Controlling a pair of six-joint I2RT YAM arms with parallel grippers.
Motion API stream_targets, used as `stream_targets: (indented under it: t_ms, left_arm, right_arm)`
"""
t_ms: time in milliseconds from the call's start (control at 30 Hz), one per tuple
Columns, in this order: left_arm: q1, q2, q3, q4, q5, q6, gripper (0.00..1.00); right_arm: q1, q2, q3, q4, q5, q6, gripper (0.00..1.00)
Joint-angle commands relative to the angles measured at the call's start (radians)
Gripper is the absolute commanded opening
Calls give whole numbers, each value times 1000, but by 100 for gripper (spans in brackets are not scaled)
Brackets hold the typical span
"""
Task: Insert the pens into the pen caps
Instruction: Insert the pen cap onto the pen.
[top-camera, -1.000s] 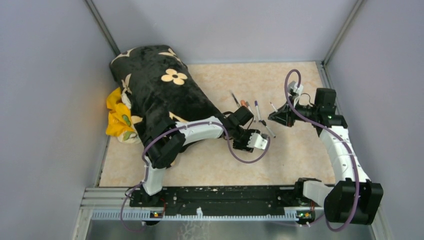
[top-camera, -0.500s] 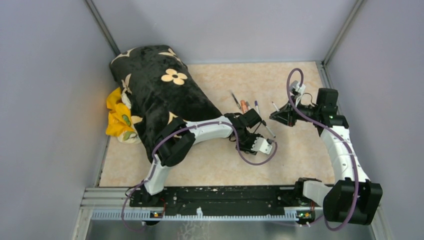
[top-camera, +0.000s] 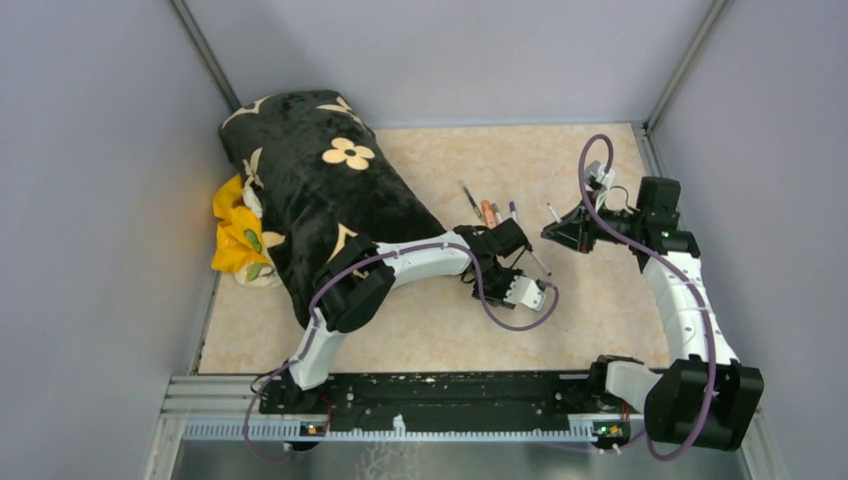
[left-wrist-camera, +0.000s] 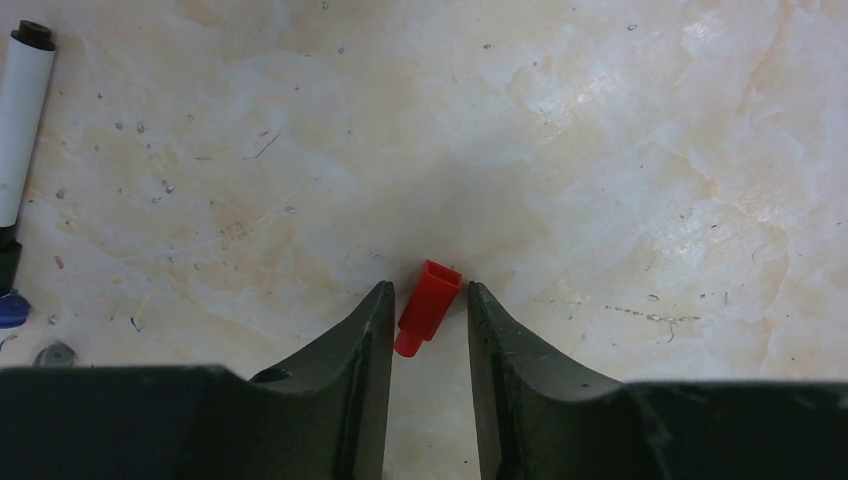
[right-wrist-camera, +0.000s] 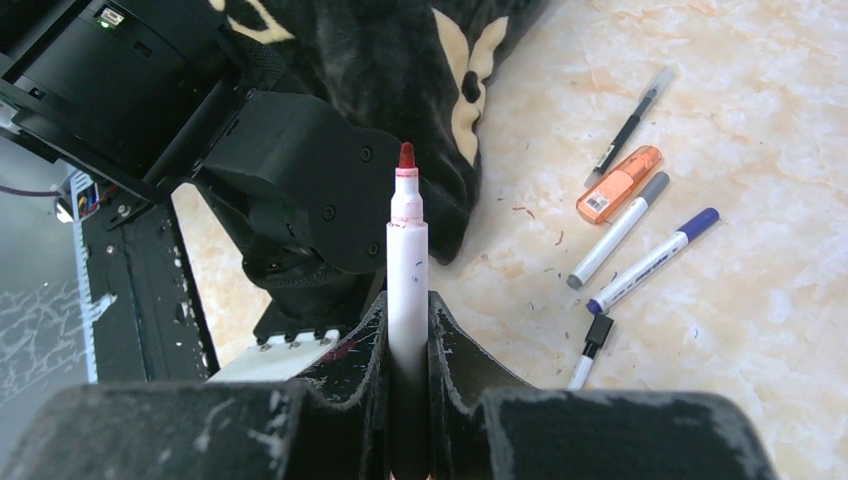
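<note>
Left end effector (left-wrist-camera: 429, 292) released, low over counter (left-wrist-camera: 600, 150), fingers straddling red cap (left-wrist-camera: 428, 312) at lower centre. Right end effector (right-wrist-camera: 408, 305) clenched on uncapped red-tipped white marker (right-wrist-camera: 407, 240), tip up-frame. Other pens (right-wrist-camera: 650, 262) lie upper right.

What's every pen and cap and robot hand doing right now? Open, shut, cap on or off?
red cap, off its pen, lying on the table
left gripper, open around the red cap
red marker, uncapped, tip bare
right gripper, shut on the red marker
grey-capped marker, cap on, lying flat
blue-capped marker, cap on, lying flat
orange marker, lying flat
thin dark pen, lying flat
</note>
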Motion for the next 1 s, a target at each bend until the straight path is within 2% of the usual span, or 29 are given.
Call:
stream_targets:
  t_ms: [0,133,333,500,700,867,967]
  left_arm:
    - [-3,27,21,-45,-7,24,37]
    - [-4,27,21,-47,-12,14,28]
    - [-3,-20,-37,14,-20,-41,1]
    - [-3,-196,-244,267,-17,-173,0]
    - [-4,-525,-561,652,-24,-502,0]
    - [-1,-754,-748,979,-131,-907,0]
    - [-2,-858,-889,1283,-174,-1149,0]
  right_arm:
    - [-20,-10,54,4,-42,3,0]
    - [-23,-12,53,4,-49,5,0]
    - [-23,-10,49,5,-58,4,0]
    - [-23,-10,45,9,-66,6,0]
    - [-23,-20,23,33,-139,6,0]
    - [-23,-37,-12,95,-210,34,0]
    - [-22,-49,-58,186,-266,104,0]
